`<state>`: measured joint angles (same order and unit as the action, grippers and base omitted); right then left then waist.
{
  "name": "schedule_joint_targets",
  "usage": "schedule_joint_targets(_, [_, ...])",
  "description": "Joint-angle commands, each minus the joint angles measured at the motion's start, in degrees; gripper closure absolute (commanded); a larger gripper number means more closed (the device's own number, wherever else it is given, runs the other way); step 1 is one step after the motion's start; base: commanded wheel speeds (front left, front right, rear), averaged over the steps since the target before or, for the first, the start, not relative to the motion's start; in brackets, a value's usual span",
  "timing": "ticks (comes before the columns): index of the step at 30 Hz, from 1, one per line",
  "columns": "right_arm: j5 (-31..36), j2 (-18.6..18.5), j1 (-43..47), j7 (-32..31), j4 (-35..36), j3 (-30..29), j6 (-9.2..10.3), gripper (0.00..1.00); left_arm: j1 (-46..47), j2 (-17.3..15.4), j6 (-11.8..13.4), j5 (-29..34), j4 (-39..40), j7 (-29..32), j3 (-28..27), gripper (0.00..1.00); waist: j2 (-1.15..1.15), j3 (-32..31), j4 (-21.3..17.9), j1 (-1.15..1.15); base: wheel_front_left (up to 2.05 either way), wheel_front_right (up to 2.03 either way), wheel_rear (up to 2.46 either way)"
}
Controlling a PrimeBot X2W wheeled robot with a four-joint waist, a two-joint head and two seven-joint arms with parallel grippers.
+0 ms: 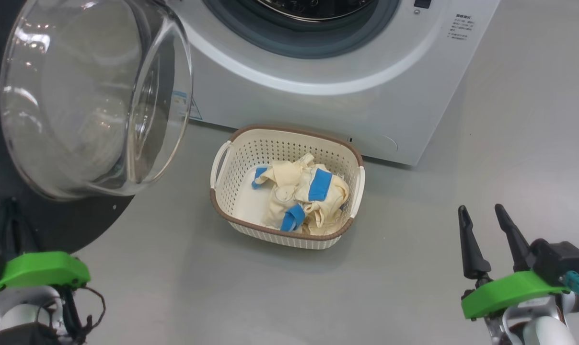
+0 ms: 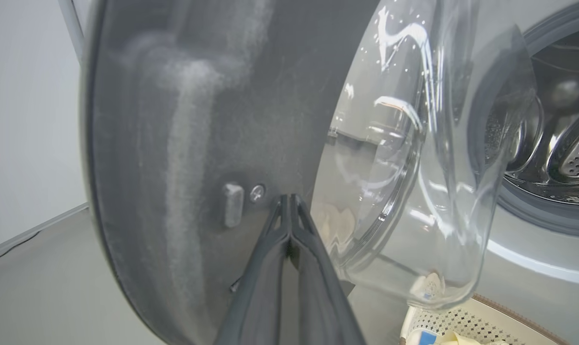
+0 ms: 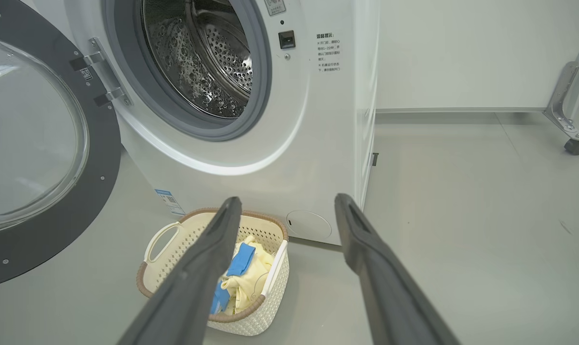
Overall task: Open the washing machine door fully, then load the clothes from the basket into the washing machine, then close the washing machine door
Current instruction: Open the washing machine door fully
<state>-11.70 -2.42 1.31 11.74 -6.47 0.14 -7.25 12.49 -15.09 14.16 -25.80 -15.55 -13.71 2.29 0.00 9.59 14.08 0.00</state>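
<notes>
Clenched left gripper [image 2: 289, 201] is pointing at the open washing machine door [image 2: 174, 120] while released, empty right gripper [image 1: 481, 208] is hovering near the basket [image 1: 237, 163].

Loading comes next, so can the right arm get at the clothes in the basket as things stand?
Probably yes: the right gripper is open, the clothes lie uncovered in the basket, and nothing stands between them.
</notes>
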Motion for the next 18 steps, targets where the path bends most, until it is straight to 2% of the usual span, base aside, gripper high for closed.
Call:
schedule_joint_targets(1, [0.02, -0.45, -2.62, -0.14, 2.21, 1.13, -0.24, 0.00, 3.12, -2.86, 4.19, -0.34, 0.75, -0.76, -3.48, 1.00, 0.00, 0.37, -0.14, 0.00, 0.00, 0.00, 0.00])
schedule_joint_targets(10, [0.71, -0.45, -3.53, -1.28, 3.59, 0.53, -0.24, 0.00, 10.82, -4.56, 1.41, -0.29, -8.52, -1.24, -6.20, 1.00, 0.00, 3.63, -0.60, 0.00, 0.00, 0.00, 0.00])
schedule_joint_targets(18, [1.38, -0.45, -4.46, -2.11, 4.55, 0.54, -0.24, 0.00, 17.57, -5.44, -0.83, 2.47, -14.15, -1.28, -9.27, 1.00, 0.00, 5.86, -0.73, 0.00, 0.00, 0.00, 0.00])
